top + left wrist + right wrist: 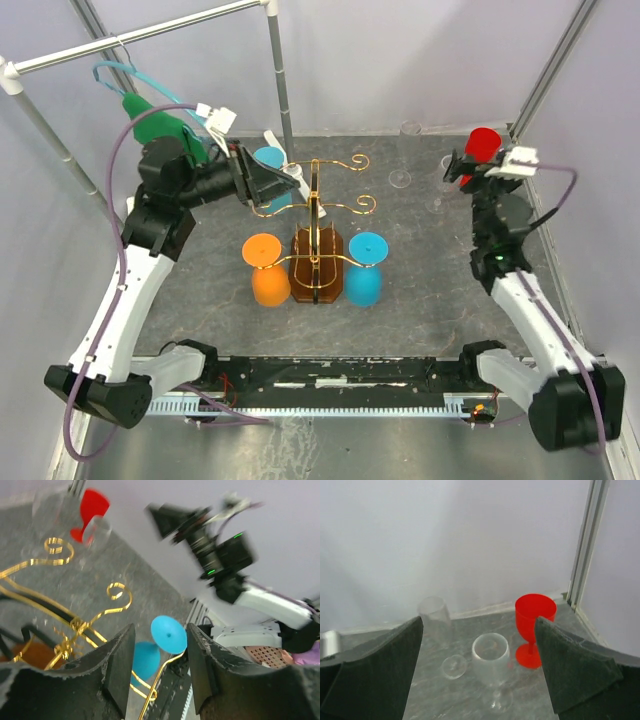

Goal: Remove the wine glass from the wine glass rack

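We see the left gripper (pixel 280 185) raised at the rear left of the rack (pixel 316 250), level with its upper scrolled arms. Whether it touches the wire we cannot tell. Its fingers stand moderately apart and hold nothing. In the left wrist view only gold wire and a glass farther off show in the gap.

Partly covered by that gripper, the rear blue glass (pixel 268 158) sits foot up at the rack's rear-left arm. Whether it hangs from the wire we cannot tell. The orange glass (pixel 268 272) hangs bowl down at the rack's front left, just beside the brown base.

The rack stands upright on the grey table (pixel 420 260), gold wire on a dark wooden base. At its front right hangs the front blue glass (pixel 365 270), also bowl down. In the left wrist view its foot rests over the wire.

To the right rear of the rack, well apart from it, the near clear glass (pixel 491 659) stands upright on the table, with the far clear glass (pixel 434 614) behind it. The red glass (pixel 535 625) also stands upright, farthest from the rack, by the corner post.

The right gripper (pixel 479 625) hovers near these three, well apart from the rack. Its fingers are spread wide with nothing between them, and the glasses stand beyond the fingertips.
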